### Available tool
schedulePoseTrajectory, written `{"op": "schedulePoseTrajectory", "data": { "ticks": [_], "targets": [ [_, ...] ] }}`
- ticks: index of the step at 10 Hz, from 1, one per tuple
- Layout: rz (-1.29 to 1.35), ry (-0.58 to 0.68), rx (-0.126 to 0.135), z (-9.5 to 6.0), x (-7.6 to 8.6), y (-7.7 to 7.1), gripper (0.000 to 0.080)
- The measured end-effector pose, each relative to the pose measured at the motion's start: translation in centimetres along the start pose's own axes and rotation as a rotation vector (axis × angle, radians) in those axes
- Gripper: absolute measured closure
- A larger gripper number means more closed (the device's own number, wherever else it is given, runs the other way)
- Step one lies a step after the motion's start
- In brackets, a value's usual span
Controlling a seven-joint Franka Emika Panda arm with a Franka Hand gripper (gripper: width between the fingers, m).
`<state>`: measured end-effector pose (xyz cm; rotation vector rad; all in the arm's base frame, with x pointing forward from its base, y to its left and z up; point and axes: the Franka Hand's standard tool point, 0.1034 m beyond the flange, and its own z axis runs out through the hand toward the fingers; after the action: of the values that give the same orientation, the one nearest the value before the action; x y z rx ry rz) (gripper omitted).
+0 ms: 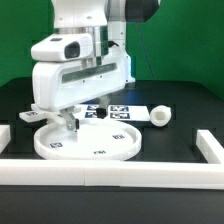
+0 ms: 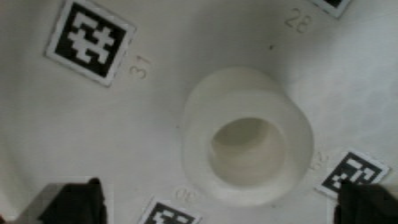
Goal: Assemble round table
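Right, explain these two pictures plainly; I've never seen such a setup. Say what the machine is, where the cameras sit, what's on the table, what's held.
The big white machine is a robot arm. Its gripper, two pinching fingers, points down over a round white disc with square tags. One picture comes from a camera standing off the arm. The other comes from a camera on its wrist, looking down at a raised socket on the disc. The disc lies on a black table, and a short white cylinder lies apart, toward the exterior view's right. The gripper is open and holds nothing.
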<state>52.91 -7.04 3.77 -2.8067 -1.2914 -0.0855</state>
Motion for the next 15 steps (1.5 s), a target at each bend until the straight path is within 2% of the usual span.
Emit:
{"op": "schedulePoseTrajectory", "data": {
  "ticks": [2, 8, 10, 15],
  "targets": [
    [0.003, -0.008, 0.017, 1.0, -0.4, -0.4, 0.0150],
    [0.004, -0.018, 0.037, 2.2, -0.7, -1.1, 0.0150],
    [0.004, -0.018, 0.038, 2.2, -0.7, -1.1, 0.0397],
    [0.004, -0.018, 0.038, 2.2, -0.7, -1.1, 0.0393]
  ]
}}
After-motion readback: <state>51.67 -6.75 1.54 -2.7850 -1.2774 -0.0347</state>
